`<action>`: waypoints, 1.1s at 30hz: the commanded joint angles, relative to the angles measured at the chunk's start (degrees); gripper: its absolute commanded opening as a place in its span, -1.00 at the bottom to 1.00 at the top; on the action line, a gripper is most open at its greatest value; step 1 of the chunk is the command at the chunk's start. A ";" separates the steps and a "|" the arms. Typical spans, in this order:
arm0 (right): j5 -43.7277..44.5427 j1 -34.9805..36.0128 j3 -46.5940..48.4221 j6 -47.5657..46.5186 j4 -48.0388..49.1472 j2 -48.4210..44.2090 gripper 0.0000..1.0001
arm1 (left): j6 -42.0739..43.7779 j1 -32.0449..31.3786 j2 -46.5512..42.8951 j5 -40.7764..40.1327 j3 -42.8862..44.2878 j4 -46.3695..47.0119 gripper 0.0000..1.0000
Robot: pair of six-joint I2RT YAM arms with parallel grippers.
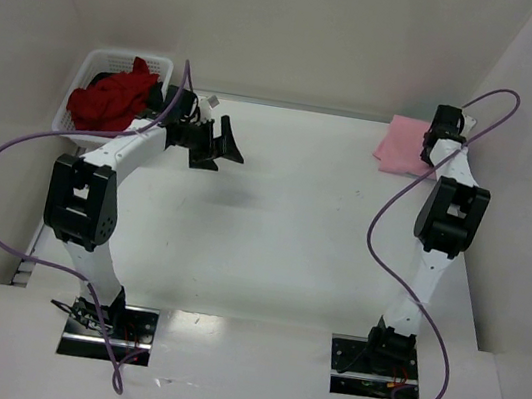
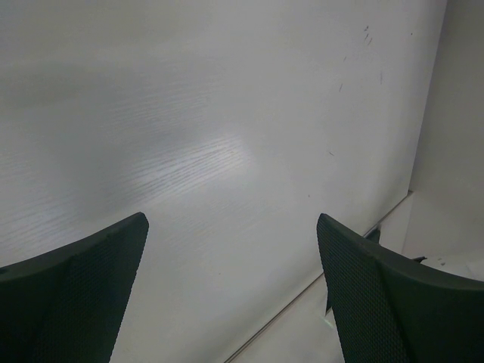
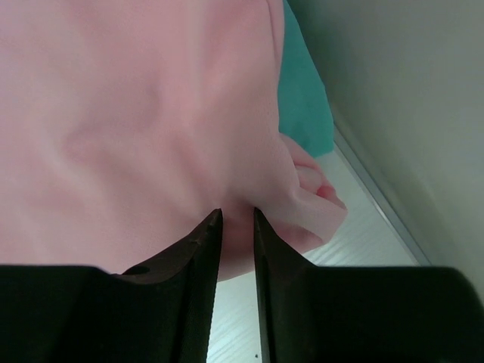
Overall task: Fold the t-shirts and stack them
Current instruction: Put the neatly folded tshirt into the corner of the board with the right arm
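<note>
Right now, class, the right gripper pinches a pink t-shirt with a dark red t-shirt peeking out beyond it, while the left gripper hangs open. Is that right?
Not quite: the shirt peeking out beyond the pink t-shirt is a teal t-shirt, not dark red, as the right wrist view shows. The right gripper is part open over the pink cloth, not yet pinching it, and the left gripper does hang open.

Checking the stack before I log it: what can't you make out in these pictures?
Teal t-shirt: right wrist view, only an edge shows; the pink t-shirt covers the rest.
Right gripper's finger tips: top view, hard to make out.
Dark red t-shirts: top view, bunched in the white basket; their number is unclear.
</note>
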 commanded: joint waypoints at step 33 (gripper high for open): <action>10.56 -1.01 -2.58 0.16 2.62 -8.97 -0.29 | 2.53 0.55 -4.61 1.67 -0.48 -2.59 1.00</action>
